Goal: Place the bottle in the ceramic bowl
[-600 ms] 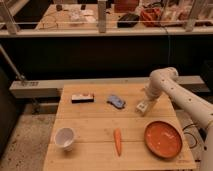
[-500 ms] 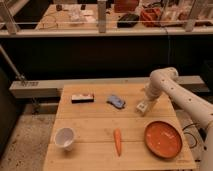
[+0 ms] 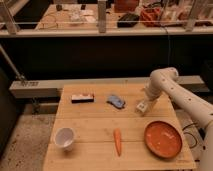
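A bluish bottle [image 3: 116, 100] lies on its side on the wooden table [image 3: 95, 125], at the back middle. The white ceramic bowl [image 3: 65, 138] stands near the front left corner. My gripper [image 3: 143, 106] hangs just above the table at the back right, on the end of the white arm [image 3: 167, 85]. It is a short way right of the bottle and apart from it. The gripper is open and holds nothing.
An orange carrot [image 3: 117, 141] lies at the front middle. A round orange plate [image 3: 162, 139] sits at the front right. A black and white box lies at the back left. A railing and cluttered desks are behind the table.
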